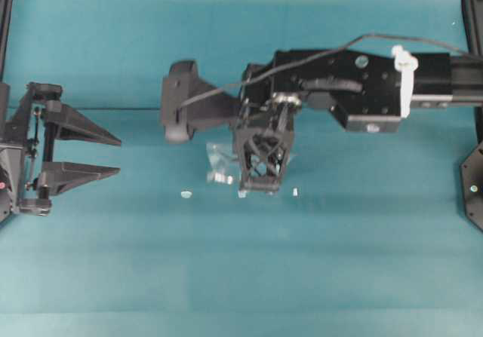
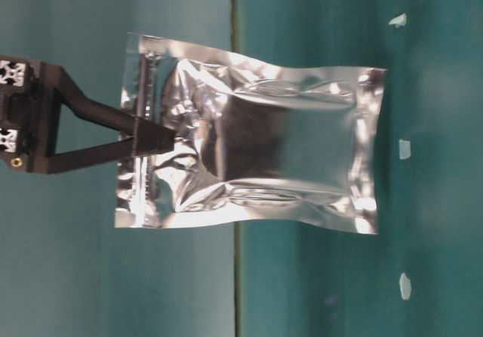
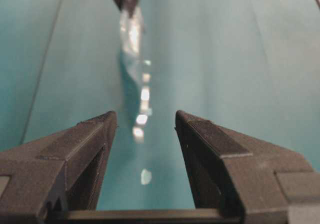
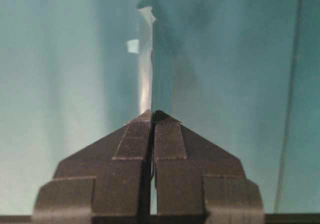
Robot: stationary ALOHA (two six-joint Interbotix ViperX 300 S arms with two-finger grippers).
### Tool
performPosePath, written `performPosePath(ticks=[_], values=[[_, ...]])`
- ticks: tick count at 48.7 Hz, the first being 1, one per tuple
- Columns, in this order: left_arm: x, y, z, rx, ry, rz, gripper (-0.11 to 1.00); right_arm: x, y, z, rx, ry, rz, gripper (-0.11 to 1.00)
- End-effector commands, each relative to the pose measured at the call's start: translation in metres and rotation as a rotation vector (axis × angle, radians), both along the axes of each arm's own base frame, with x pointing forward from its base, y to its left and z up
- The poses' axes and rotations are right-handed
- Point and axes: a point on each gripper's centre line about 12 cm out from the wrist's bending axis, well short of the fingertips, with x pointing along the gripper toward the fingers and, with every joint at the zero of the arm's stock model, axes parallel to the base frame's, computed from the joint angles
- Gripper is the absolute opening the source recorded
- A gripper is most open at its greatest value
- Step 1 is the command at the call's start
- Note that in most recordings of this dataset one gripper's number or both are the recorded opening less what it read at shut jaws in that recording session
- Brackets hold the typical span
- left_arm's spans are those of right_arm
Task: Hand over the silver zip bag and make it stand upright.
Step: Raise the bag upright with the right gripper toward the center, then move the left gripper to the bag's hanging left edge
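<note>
Silver zip bag, shiny crinkled foil pouch | pinched at zip edge by right tool, above teal counter | left tool wide open, well apart, holding nothing | handover and standing upright seemingly not yet done

Robot lab test cell, not home or shop. Table covered in plain teal sheet, same teal backdrop behind. Black frame posts at both edges. Two black arms bolted at opposite sides, exposed cable along right arm, white zip tie on it. Bare, purpose-built staging; small white scraps on surface.
</note>
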Motion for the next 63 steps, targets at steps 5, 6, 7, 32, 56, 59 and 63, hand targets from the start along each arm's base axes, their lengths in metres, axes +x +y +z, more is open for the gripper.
performPosePath(ticks=[5,6,7,32,56,59,63], values=[[0.006,0.001,0.005,0.000,-0.043,0.002,0.65,0.003,0.006,0.015,-0.009,-0.051,0.029,0.01],[0.006,0.001,0.004,0.000,-0.043,0.004,0.65,0.003,0.006,0.014,-0.007,-0.049,0.028,0.01],[0.007,0.001,0.004,0.000,-0.043,0.002,0.65,0.003,0.006,0.014,-0.009,-0.051,0.029,0.01],[0.027,0.011,-0.043,-0.107,-0.058,0.066,0.72,0.011,0.005,0.007,-0.029,-0.074,0.035,0.01],[0.086,0.011,-0.090,-0.205,-0.022,0.084,0.96,0.010,0.014,-0.001,-0.029,-0.060,0.061,0.01],[0.093,0.010,-0.091,-0.201,-0.018,0.080,0.96,0.011,0.015,-0.002,-0.031,-0.066,0.063,0.01],[0.100,0.007,-0.095,-0.199,-0.011,0.071,0.96,0.012,0.015,-0.002,-0.029,-0.072,0.059,0.01]])
